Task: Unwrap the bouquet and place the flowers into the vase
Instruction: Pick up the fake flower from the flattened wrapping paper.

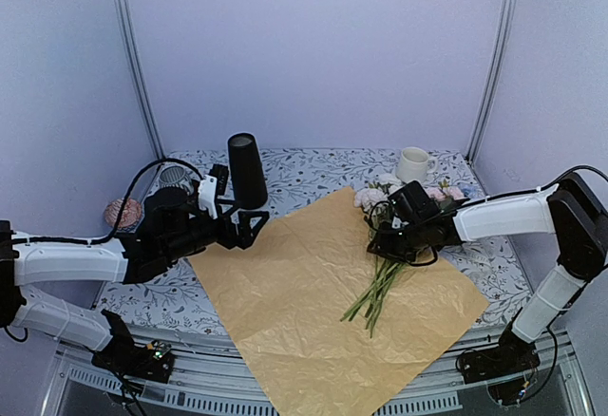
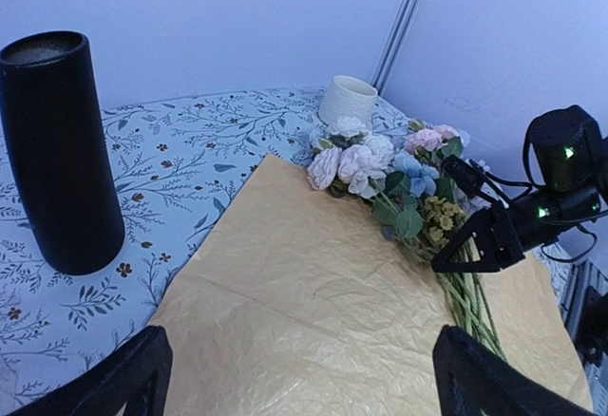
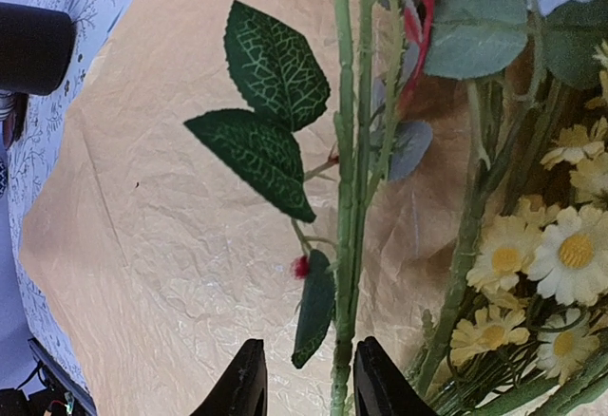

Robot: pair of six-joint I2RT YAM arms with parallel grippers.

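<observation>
On crinkled tan paper [image 1: 285, 283], the flowers [image 2: 366, 164] lie loose, slim green stems between the fingers of the right gripper [image 3: 304, 378], narrowly parted, left gripper [image 2: 299, 378] spread wide, matte black cylinder vase [image 1: 246, 171] upright just beside it.

- Overhead view: soft, even, cool light from above. The walls [image 1: 313, 46] take a lavender tint, with no glare.
- Shadows are faint: a thin, soft one lies beneath the flowers [image 1: 378, 294] on the wrapping paper [image 1: 304, 283].
- Left wrist view: sharp throughout. The matte vase [image 2: 59, 150] shows only a dull sheen, and the paper's creases read clearly.
- Right wrist view: the close leaves [image 3: 271, 103] are crisp, the daisies [image 3: 570, 255] are bright and slightly washed out, and the far paper is softer.
- The frame poles [image 1: 133, 55] lean outward in the overhead view, a wide-lens distortion.
</observation>
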